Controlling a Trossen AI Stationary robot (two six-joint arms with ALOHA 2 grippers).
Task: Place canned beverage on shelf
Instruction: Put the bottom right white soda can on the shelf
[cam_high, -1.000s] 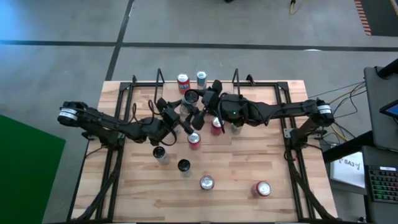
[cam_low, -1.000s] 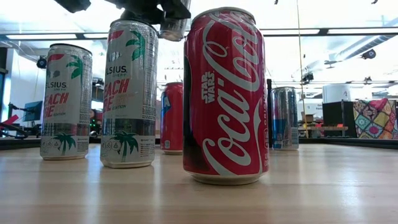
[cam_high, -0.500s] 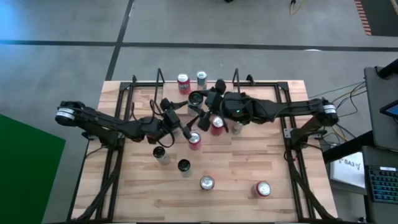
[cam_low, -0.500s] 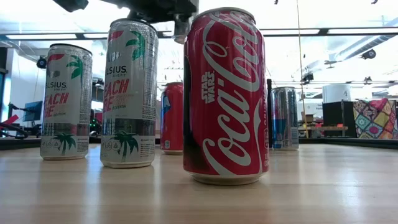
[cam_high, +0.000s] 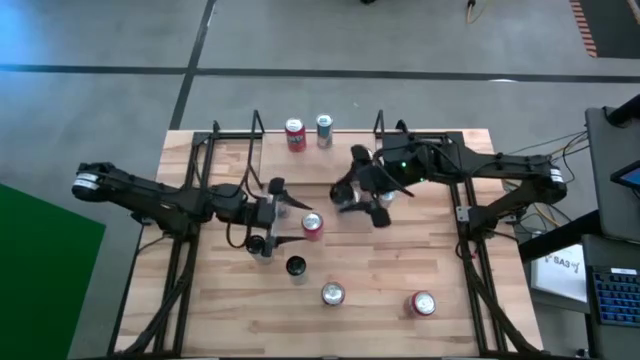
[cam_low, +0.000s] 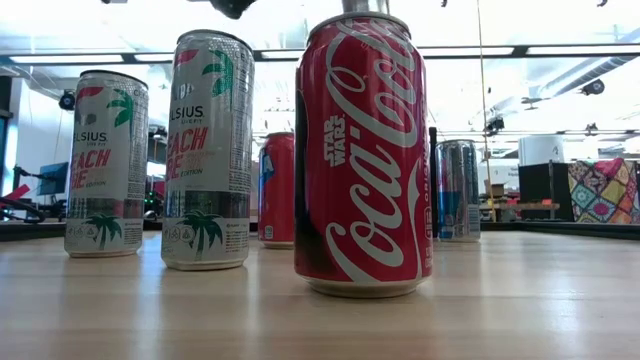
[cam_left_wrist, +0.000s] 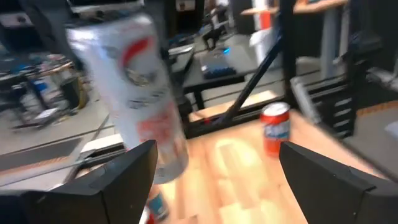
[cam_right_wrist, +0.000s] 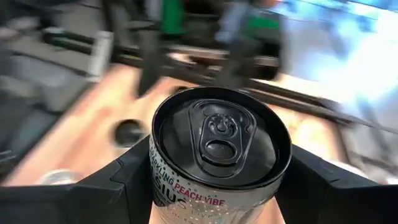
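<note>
Above the bench's middle, the right claw (cam_high: 362, 192) is clamped on a slim peach can (cam_right_wrist: 214, 155), short of the shelf (cam_high: 316, 125) at the far edge. Carry it level and set it beside the two cans already there. The left claw (cam_high: 278, 210) stands apart, empty.

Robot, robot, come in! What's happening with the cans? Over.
Left gripper open, mid-table. Right gripper shut on Celsius can, short of the shelf. Red can and silver can on shelf.
</note>
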